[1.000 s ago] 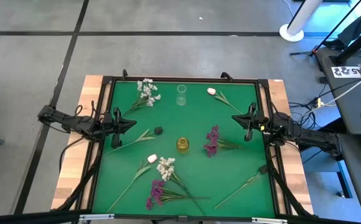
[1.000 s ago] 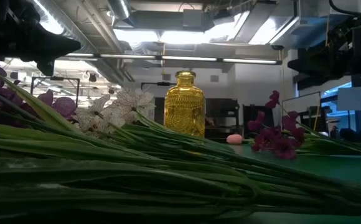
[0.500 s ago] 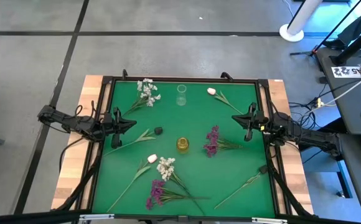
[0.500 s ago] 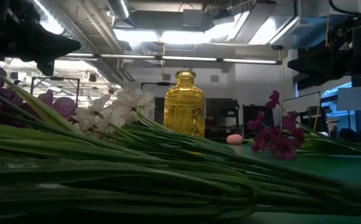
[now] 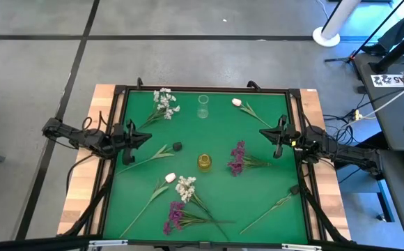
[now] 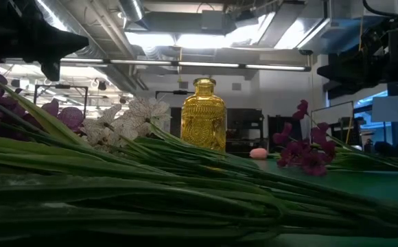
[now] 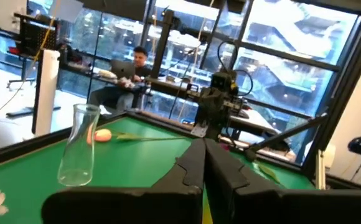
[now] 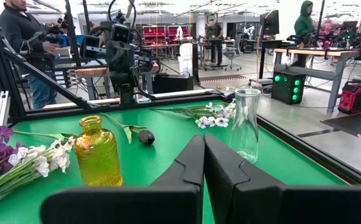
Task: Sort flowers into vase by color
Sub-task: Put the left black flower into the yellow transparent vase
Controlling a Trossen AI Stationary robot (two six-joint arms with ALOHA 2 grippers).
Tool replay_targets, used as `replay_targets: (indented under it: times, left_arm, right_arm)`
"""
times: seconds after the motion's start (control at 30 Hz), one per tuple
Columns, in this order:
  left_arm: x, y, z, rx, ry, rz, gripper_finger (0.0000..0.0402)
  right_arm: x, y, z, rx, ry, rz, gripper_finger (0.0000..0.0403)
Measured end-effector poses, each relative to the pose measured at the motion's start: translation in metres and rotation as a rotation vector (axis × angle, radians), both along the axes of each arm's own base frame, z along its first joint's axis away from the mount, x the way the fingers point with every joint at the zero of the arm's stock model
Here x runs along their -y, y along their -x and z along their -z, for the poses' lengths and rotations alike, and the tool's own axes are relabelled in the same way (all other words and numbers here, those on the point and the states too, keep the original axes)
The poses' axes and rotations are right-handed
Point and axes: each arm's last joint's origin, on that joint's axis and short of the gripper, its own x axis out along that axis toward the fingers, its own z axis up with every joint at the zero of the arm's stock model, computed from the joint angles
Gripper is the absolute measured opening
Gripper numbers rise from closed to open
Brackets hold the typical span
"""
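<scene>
Flowers lie flat on the green mat point(image 5: 139, 188). White clusters point(image 5: 164, 103) point(image 5: 185, 187), purple clusters point(image 5: 238, 157) point(image 5: 174, 215), pale tulips point(image 5: 237, 102) point(image 5: 170, 178) and dark-budded stems point(image 5: 177, 146) point(image 5: 294, 189) are spread about. A yellow vase point(image 5: 205, 162) stands mid-table and a clear glass vase point(image 5: 203, 106) stands farther back. My left gripper point(image 5: 148, 137) point(image 7: 204, 148) hovers shut at the mat's left side. My right gripper point(image 5: 266, 132) point(image 8: 204, 138) hovers shut at the right side. Each points toward the table's middle.
A black frame point(image 5: 202, 89) borders the mat, with wood strips point(image 5: 83, 174) outside it. In the low view a thick bundle of green stems point(image 6: 116, 185) fills the foreground before the yellow vase point(image 6: 204, 113). People stand and sit in the room beyond the table point(image 8: 25, 37).
My left arm has shifted slightly, with its gripper still shut. The flowers, both vases and my right arm have stayed in place.
</scene>
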Motion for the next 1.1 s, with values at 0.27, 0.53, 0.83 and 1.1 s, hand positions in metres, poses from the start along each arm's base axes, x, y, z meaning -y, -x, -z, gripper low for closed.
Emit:
replay_targets:
  times: [0.27,0.53,0.83,1.1]
  left_arm:
    - [0.0,0.001,-0.007,0.055,-0.004,-0.002,0.0]
    - [-0.002,0.005,-0.025,-0.004,-0.013,-0.007,0.0]
    - [0.0,-0.005,-0.041,-0.484,0.105,-0.109,0.0]
    - [0.016,-0.043,-0.058,-0.702,0.223,-0.073,0.0]
  right_arm:
    - [0.0,0.0,0.0,0.0,0.0,0.0,0.0012]
    - [0.0,0.0,0.0,0.0,0.0,0.0,0.0012]
    - [0.0,0.0,0.0,0.001,0.0,0.0,0.0012]
    - [0.0,0.0,0.0,0.0,0.0,0.0,0.0012]
